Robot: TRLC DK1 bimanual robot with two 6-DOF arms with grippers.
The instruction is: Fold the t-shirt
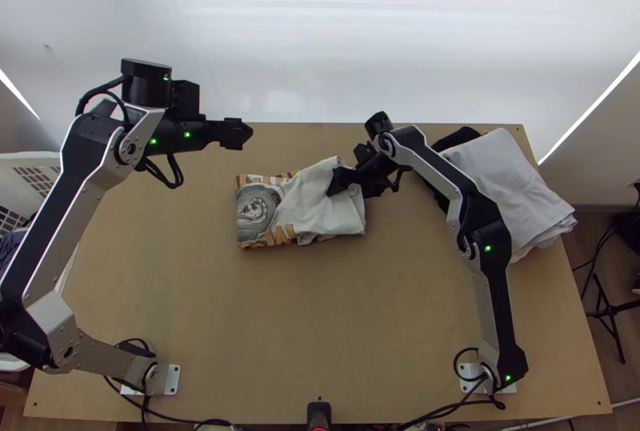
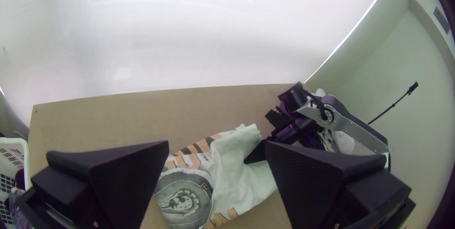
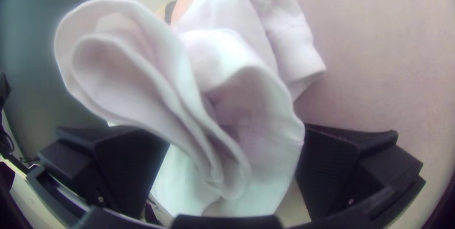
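Straddling white cloth, right gripper point(image 3: 235, 138) is nearer, fingers spread; t-shirt point(image 1: 304, 211) stretches left from it, long axis left-right. Left gripper point(image 1: 243, 133) beyond, fingers apart.

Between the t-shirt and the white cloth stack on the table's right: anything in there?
Yes, top view shows the right arm crossing between the t-shirt and the white stack, plus black cloth at the stack's edge.
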